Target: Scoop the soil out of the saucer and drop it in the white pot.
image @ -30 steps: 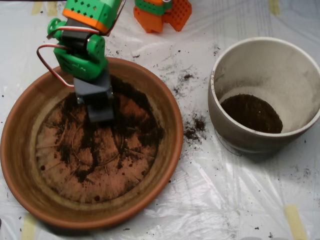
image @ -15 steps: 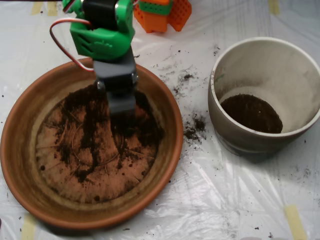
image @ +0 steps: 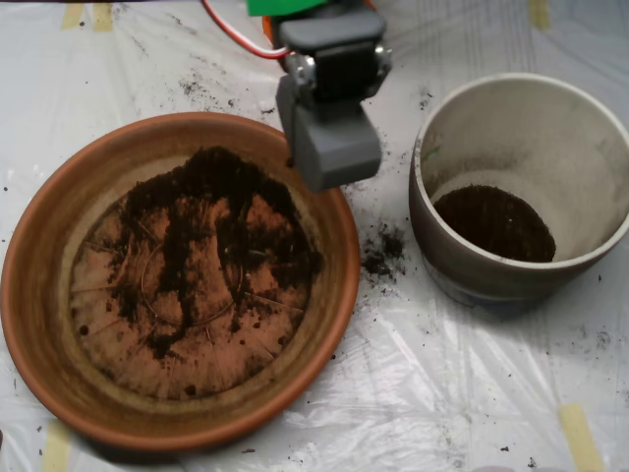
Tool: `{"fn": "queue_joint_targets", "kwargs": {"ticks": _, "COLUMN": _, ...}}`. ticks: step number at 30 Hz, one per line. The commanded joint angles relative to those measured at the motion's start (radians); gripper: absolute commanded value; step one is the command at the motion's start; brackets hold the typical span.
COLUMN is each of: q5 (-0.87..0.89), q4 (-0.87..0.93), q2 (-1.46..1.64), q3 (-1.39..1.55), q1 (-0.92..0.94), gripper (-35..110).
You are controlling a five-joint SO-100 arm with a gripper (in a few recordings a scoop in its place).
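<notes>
plastic-sheeted table (image: 413,393) | end effector (image: 334,147) over saucer (image: 39,324) rim | no legible writing

The saucer (image: 39,285), a wide shallow terracotta dish, sits at the left; dark crumbly soil (image: 211,211) is smeared thinly over its ridged base, thickest toward the upper rim; the white pot (image: 590,147) stands upright to the right, apart from the saucer, its dusty inner wall stained, a dark layer of soil on its bottom; crumbs lie scattered between them.
</notes>
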Motion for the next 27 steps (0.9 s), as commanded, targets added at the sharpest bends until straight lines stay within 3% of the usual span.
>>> {"fn": "queue_joint_targets", "kwargs": {"ticks": 1, "q5": 0.012, "q4": 0.021, "q2": 0.081, "q3": -0.120, "q1": -0.144, "gripper": -1}}
{"fn": "queue_joint_targets", "kwargs": {"ticks": 10, "q5": -0.015, "q4": 0.032, "q2": -0.048, "q3": -0.255, "q1": -0.383, "gripper": 0}}
{"fn": "queue_joint_targets", "kwargs": {"ticks": 13, "q5": -0.020, "q4": 0.054, "q2": -0.089, "q3": -0.265, "q1": -0.405, "gripper": 29}}
{"fn": "queue_joint_targets", "kwargs": {"ticks": 15, "q5": -0.020, "q4": 0.051, "q2": -0.087, "q3": -0.256, "q1": -0.399, "gripper": 37}}
{"fn": "queue_joint_targets", "kwargs": {"ticks": 27, "q5": 0.046, "q4": 0.071, "q2": -0.021, "q3": -0.255, "q1": -0.295, "gripper": 35}}
